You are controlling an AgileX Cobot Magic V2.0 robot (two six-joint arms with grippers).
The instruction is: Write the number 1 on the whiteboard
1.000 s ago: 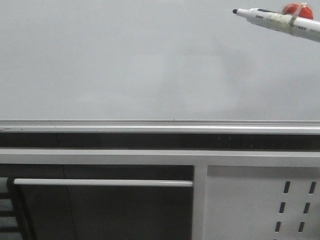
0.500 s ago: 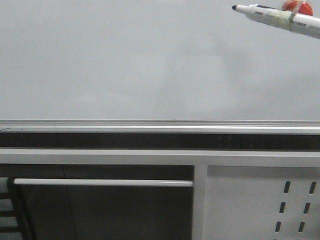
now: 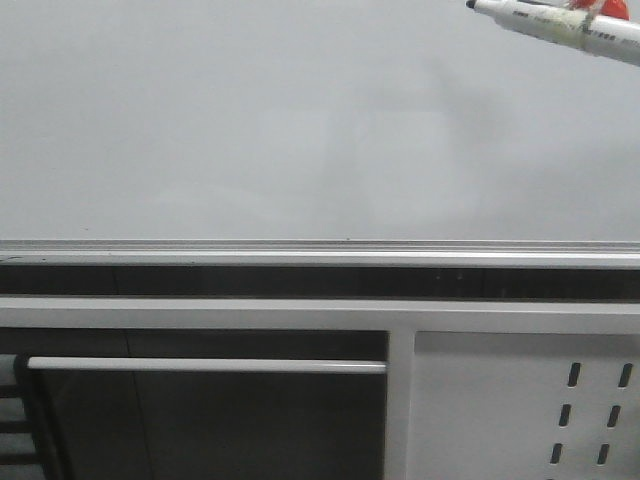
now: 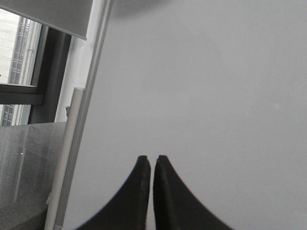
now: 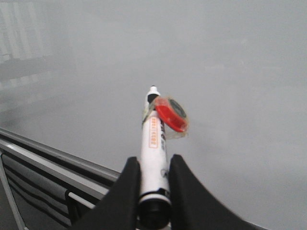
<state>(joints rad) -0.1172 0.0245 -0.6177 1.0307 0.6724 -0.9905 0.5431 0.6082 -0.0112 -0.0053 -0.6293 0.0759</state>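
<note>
White marker pen clamped in right jaws, whiteboard blank

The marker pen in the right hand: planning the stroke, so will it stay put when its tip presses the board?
The marker pen looks rigid, so it likely won't bend. Its smooth barrel is pinched only near the rear by the right hand, so it may pivot or slide. The taped-on red disc probably adds little weight.

The right gripper clamps a white marker pen by its rear end, tip aimed at the whiteboard; a red disc is taped to its barrel
</note>
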